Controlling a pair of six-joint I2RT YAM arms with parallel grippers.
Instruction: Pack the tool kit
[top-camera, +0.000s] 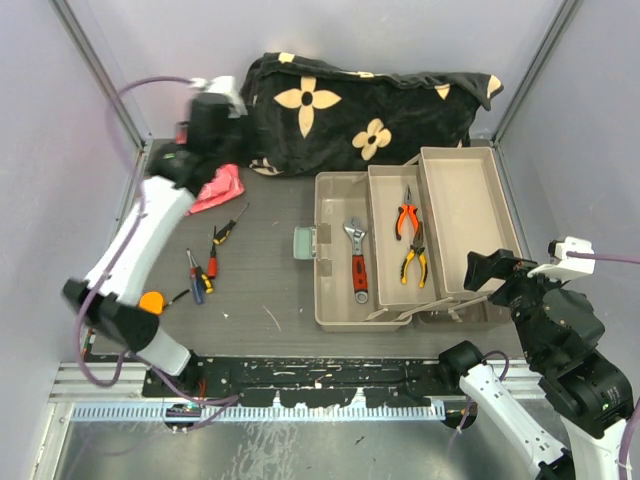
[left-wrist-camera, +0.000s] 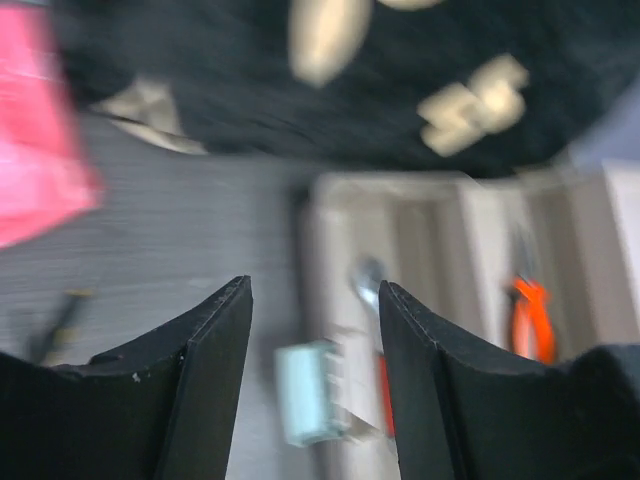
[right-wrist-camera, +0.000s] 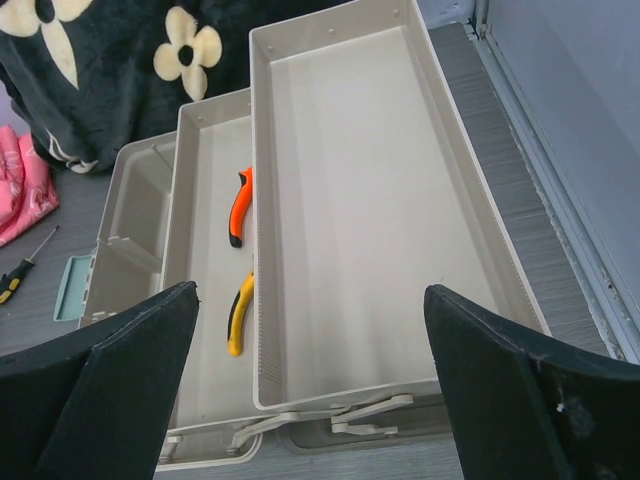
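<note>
Toolbox (top-camera: 330, 315) lies folded open mid-right on the bench (top-camera: 265, 290), just in front of the black flowered blanket (top-camera: 360, 105). It looks like stiff, light, smooth plastic on thin hinge arms, so you should push or lift the tray walls, not the linkages.

- **Right tray** (right-wrist-camera: 380, 200): nothing in it.
- **Middle tray** (top-camera: 385, 275): holds two pliers, the orange-handled pair (top-camera: 405, 220) above the yellow-handled pair (top-camera: 414, 265).
- **Base compartment** (top-camera: 335, 210): holds the wrench (top-camera: 358, 262), lying lengthwise.

The wrench is probably the heaviest piece, rigid metal with a rubbery red grip. Take it across the handle.

Not yet packed, on the bench well left of the box:
- **Screwdrivers:** blue-handled (top-camera: 196, 275), red-handled (top-camera: 211, 265), and a small yellow-and-black one (top-camera: 225, 232). They are light and thin and likely to roll. Pinch each at the fat handle, not the slick shaft.
- **Orange tape measure** (top-camera: 151, 302): sits beside the left arm, partly hidden. It is compact and hard, so grip it across its flat sides.

Left claw (left-wrist-camera: 315, 380) is raised near the blanket, jaws parted a moderate gap, holding nothing. That view is blurred.

Right claw (right-wrist-camera: 310, 390) is spread wide and bare, above the near end of the right tray.
</note>
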